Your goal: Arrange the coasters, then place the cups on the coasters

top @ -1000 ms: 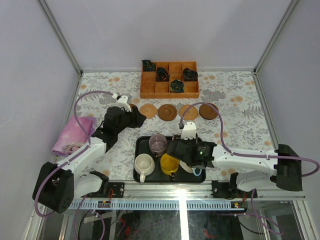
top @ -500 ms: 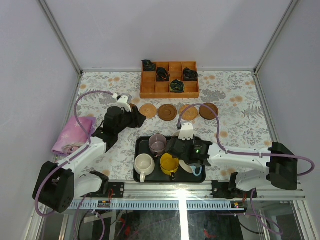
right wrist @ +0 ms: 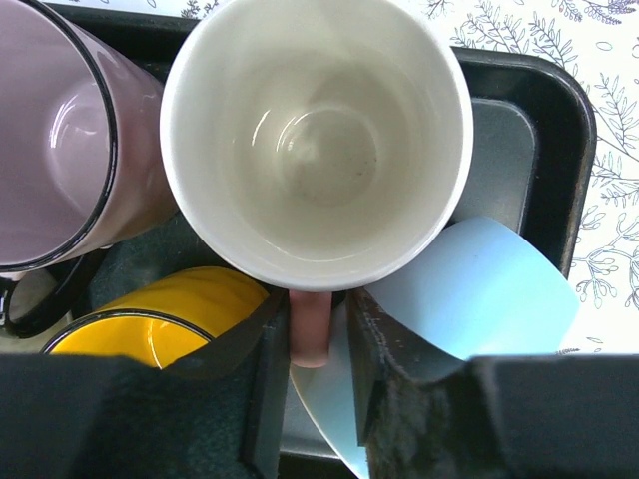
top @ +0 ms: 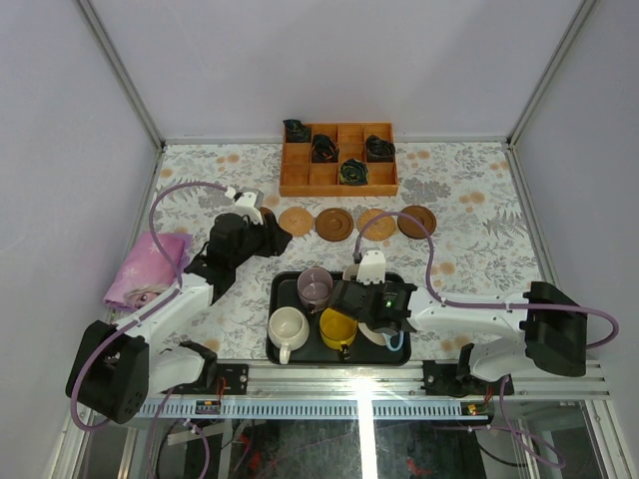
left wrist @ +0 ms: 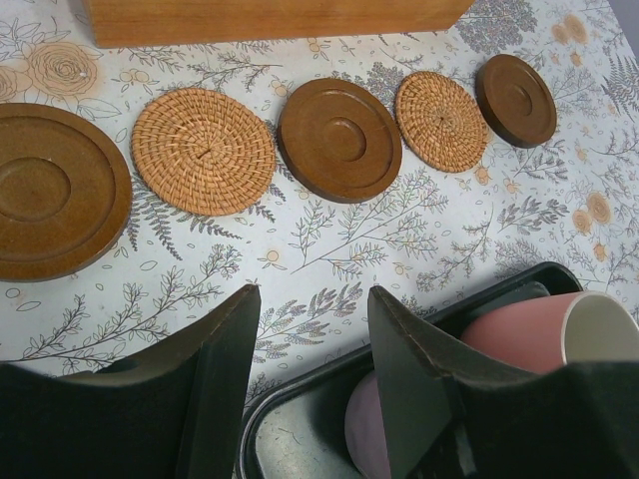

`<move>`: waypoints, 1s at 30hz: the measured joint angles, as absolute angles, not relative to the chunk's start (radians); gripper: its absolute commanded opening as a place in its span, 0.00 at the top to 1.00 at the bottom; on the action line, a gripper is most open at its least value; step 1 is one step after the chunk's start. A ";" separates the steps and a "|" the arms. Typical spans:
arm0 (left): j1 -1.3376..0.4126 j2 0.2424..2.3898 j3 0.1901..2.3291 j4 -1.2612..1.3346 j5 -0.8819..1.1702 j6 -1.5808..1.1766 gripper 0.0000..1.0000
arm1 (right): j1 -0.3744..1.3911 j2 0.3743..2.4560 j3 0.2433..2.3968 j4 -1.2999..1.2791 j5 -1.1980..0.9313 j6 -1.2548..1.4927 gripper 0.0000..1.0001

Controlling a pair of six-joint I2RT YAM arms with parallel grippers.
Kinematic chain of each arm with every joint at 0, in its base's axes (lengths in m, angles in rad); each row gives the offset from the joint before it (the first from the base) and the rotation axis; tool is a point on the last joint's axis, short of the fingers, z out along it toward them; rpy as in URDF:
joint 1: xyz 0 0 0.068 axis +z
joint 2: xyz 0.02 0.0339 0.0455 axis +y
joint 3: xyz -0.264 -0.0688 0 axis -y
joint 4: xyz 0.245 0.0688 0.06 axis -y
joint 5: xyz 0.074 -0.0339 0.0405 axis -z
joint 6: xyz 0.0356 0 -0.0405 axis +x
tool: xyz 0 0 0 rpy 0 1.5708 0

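Note:
Several round coasters lie in a row behind the tray: dark wooden ones [left wrist: 339, 140] [left wrist: 515, 86] [left wrist: 45, 190] and tan woven ones [left wrist: 203, 150] [left wrist: 441, 120]. The black tray [top: 276, 299] holds the mauve cup [top: 317, 287], cream cup [top: 289, 326], yellow cup [top: 337, 327] and light blue cup [right wrist: 489, 289]. The pink cup [right wrist: 318, 140], white inside, stands upright in the tray. My right gripper [right wrist: 318, 299] is drawn in on its handle; the left finger touches it and a sliver of gap shows on the right. My left gripper [left wrist: 312, 294] hangs open and empty above the tray's back left corner.
An orange wooden compartment box [top: 338, 160] with dark bundles stands at the back, just behind the coaster row. A pink cloth [top: 150, 267] lies at the left edge. Grey walls close in the flowered tabletop on three sides.
My right gripper has come down a little over the tray and its jaws have narrowed onto the pink cup's handle. The left arm has stayed still.

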State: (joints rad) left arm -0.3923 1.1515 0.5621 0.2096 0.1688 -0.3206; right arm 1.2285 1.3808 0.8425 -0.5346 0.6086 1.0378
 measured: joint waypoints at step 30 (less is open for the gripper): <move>-0.392 1.135 0.560 0.210 0.155 -0.321 0.52 | 1.015 1.127 0.850 -0.450 0.828 0.609 1.00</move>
State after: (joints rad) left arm -0.3923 1.1347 0.5602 0.2096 0.1551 -0.3206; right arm 1.0149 1.1275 0.8505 -0.4500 0.8276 0.6086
